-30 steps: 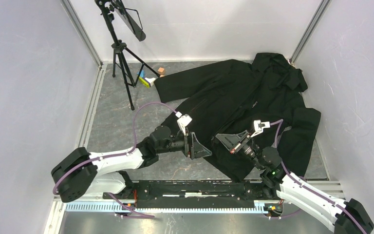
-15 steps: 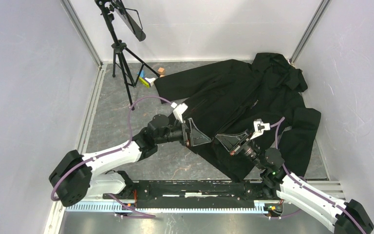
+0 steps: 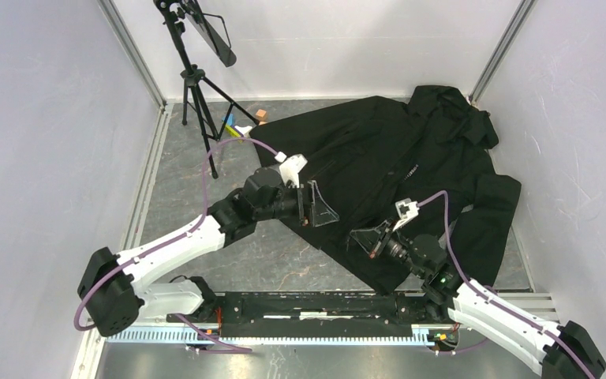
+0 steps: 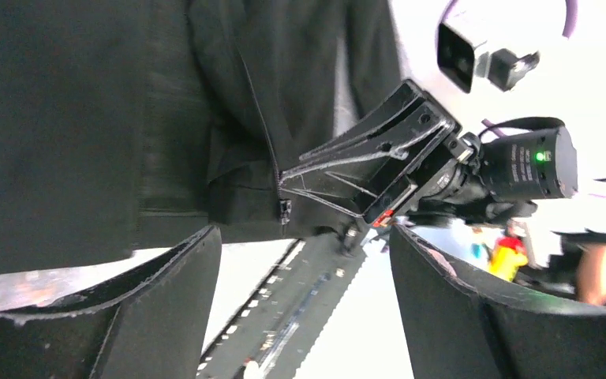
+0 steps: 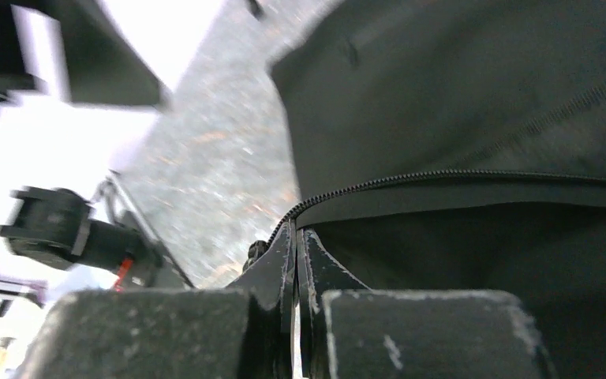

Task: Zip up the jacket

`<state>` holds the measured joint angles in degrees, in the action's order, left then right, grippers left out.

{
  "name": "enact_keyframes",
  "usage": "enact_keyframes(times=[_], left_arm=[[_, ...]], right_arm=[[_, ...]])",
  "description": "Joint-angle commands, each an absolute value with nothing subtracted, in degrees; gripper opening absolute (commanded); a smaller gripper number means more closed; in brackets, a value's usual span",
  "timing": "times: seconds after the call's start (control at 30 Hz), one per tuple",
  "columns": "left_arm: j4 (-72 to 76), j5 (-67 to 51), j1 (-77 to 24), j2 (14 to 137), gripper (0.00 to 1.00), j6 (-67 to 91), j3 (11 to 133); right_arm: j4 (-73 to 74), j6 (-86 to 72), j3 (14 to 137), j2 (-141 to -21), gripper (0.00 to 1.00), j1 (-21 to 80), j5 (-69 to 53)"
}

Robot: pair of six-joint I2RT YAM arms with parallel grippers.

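Right wrist view, right gripper [image 5: 296, 235] pinching jacket [image 5: 481, 95] zipper edge

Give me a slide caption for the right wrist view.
Right pincer shut on the jacket at the lower end of its zipper, grey table beyond.

One jacket [image 3: 410, 158]. At its near hem, two grippers: left gripper [image 3: 323, 207], right gripper [image 3: 360, 239]. Left of the jacket, one tripod [image 3: 196, 79] and small coloured blocks [image 3: 241, 125] (perhaps three; too small to count).
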<state>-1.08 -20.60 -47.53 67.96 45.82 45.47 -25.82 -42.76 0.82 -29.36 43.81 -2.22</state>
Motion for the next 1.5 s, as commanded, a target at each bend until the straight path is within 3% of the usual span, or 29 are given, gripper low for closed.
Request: enact_keyframes(times=[0.0, 0.2, 0.43, 0.63, 0.67, 0.73, 0.8, 1.2, 1.47], left_arm=[[-15.77, -7.08, -47.20, 65.57, 0.84, 32.39, 49.52], [-18.79, -12.46, -47.15, 73.34, 0.85, 28.30, 53.64], [-30.77, -16.37, -47.02, 89.36, 0.68, 19.21, 65.81], [-36.58, -12.36, -47.28, 99.79, 0.54, 15.34, 74.55], [-36.85, -11.20, -47.45, 101.00, 0.56, 15.05, 75.46], [-38.14, -8.68, -48.17, 103.21, 0.67, 14.41, 77.44], [-38.86, -7.48, -49.04, 105.50, 0.70, 14.02, 79.17], [-43.03, -1.28, -51.68, 116.34, 0.72, 13.71, 87.34], [-44.21, 0.54, -52.11, 120.86, 0.61, 15.90, 89.22]], right_arm=[[-10.51, -41.53, -5.77, -31.71, 0.00, 43.90, 2.58], [-1.98, -33.02, -0.40, -31.72, 0.00, 43.90, 6.59], [-3.80, -26.39, 2.29, -32.26, 0.00, 43.90, 2.17], [-5.54, -24.41, 2.35, -33.90, 0.00, 43.91, 0.80], [-5.50, -24.20, 2.37, -34.16, 0.00, 43.86, 0.81], [-5.83, -24.02, 2.14, -34.30, 0.00, 43.82, 0.94], [-6.44, -24.07, 1.69, -34.08, 0.00, 43.90, 0.67], [-9.82, -23.83, 0.84, -35.76, 0.00, 43.81, -1.54], [-10.16, -24.19, 0.77, -35.60, 0.00, 43.81, -1.23]])
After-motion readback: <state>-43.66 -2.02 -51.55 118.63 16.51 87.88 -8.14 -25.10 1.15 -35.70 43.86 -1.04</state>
